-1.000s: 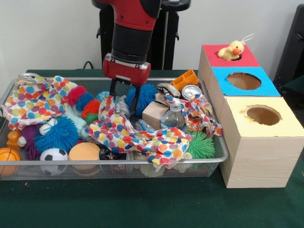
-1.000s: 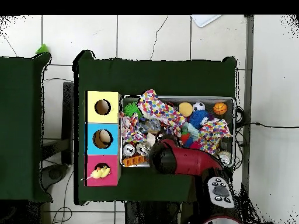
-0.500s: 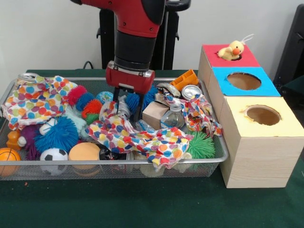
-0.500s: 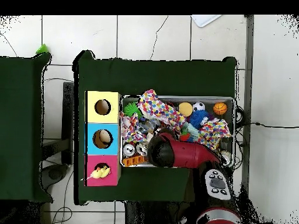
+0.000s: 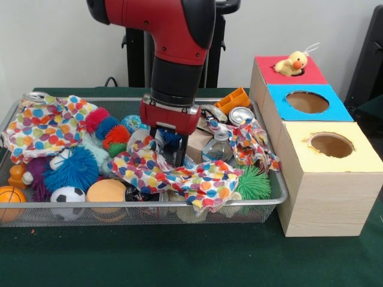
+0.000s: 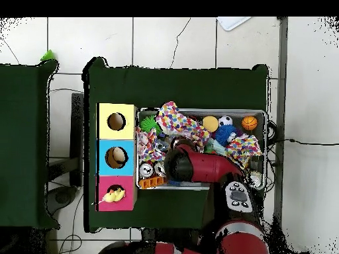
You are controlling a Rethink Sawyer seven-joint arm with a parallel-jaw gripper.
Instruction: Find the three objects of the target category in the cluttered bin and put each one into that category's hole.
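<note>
Green table (image 5: 179, 257) carries our mesh bin (image 5: 272, 179); our hand (image 5: 170, 149), fingers spread, has sunk lower into the clutter, just left of the upright bottle (image 5: 218, 146).

arm: red and black, came down from above, wrist vertical | gripper (image 5: 169, 149): pointed straight down, low | fingers (image 5: 182, 150): two dark prongs, spread apart, nothing visibly held

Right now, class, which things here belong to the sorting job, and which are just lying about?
Part of the job:
wire bin
red box
blue box
yellow box
robot's hand
yellow duck, sitting in the red hole

Lying about:
spotted cloth
basketball
football
green spiky ball
</note>
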